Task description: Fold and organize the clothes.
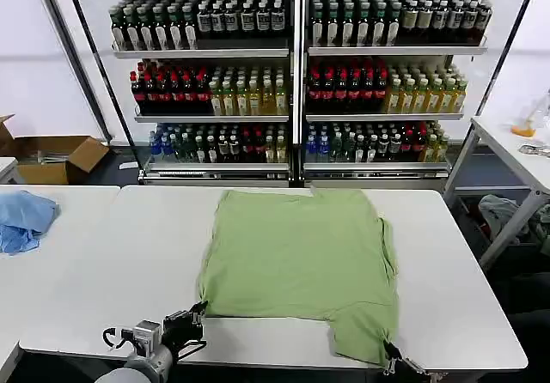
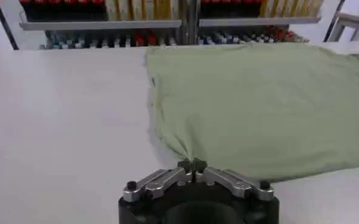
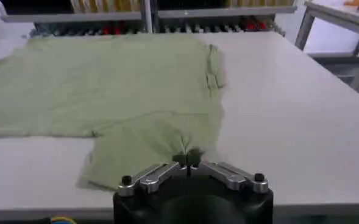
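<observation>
Head camera looks down from above the near edge of the white table point(image 1: 103, 263), facing the drinks shelves point(image 1: 296, 74) at the back; left wrist camera sits low over the left gripper point(image 2: 192, 164), skimming the tabletop close in; right wrist camera rides just behind the right gripper point(image 3: 188, 161), likewise low, perhaps slightly higher; all three share the green shirt point(image 1: 301, 258) and the shelves.

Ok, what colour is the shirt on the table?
Light green, plain on the side facing up. The shirt shows best in the head view.
</observation>
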